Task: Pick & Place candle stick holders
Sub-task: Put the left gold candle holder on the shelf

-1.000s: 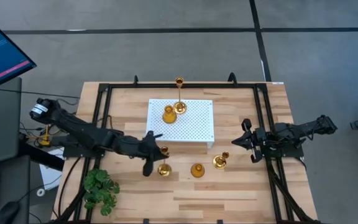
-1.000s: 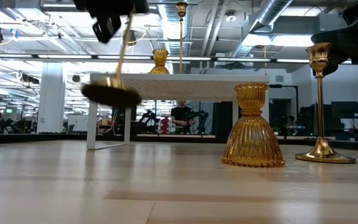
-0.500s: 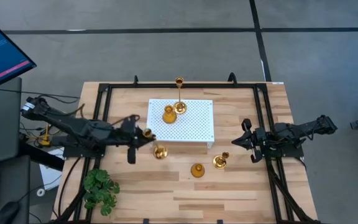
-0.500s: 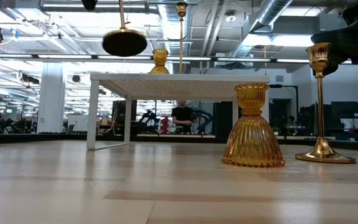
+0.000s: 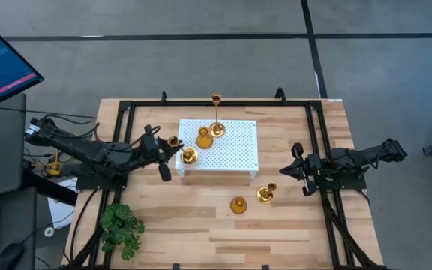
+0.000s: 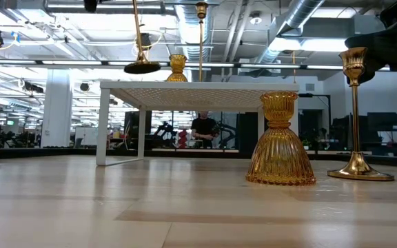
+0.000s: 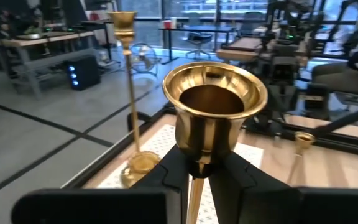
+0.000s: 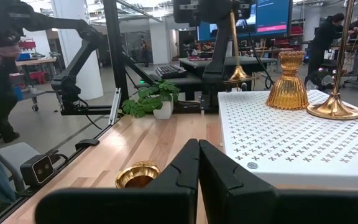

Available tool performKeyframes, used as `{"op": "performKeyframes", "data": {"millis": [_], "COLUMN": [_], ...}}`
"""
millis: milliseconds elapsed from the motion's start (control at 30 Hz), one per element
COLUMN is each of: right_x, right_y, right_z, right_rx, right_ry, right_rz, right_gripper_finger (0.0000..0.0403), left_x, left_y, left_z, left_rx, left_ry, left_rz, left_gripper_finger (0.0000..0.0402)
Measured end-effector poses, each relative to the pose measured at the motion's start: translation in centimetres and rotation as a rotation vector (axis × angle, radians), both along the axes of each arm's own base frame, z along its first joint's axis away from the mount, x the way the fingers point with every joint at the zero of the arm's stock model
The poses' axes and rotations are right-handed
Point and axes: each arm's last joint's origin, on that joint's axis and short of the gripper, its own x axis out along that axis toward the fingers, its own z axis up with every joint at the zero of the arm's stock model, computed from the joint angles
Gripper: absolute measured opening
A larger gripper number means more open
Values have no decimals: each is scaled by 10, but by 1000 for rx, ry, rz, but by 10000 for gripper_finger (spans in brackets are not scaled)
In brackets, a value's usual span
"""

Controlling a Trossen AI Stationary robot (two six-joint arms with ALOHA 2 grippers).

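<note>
High view: left tool [image 5: 170,147] grips a slim-stemmed shiny gold candle holder [image 5: 188,155] above the white perforated board's [image 5: 231,150] edge; lower it upright, base flat, clear of the 2 holders already there. Right tool [image 5: 285,170] rests clenched.

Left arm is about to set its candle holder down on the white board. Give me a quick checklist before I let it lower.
1. Left pincer shut on the stemmed holder: ok.
2. Base above the white board's left edge, not yet resting: ok.
3. Clear of the ribbed holder and tall holder on the board: ok.
4. Holder upright: nearly.
5. Right pincer shut, parked at the table's right side: ok.
</note>
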Motion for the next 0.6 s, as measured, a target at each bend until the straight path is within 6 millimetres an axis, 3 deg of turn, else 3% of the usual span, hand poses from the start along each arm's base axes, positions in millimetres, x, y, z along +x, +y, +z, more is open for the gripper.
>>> {"op": "performKeyframes", "data": {"millis": [600], "right_x": [0], "right_y": [0], "right_z": [0], "right_rx": [-10], "right_ry": [-2], "right_rz": [-4], "right_gripper_finger": [0], "left_x": [20], "left_y": [17], "left_z": [-11], "left_rx": [-59], "left_ry": [44], "left_rz": [-6], "left_gripper_finger": [42]}}
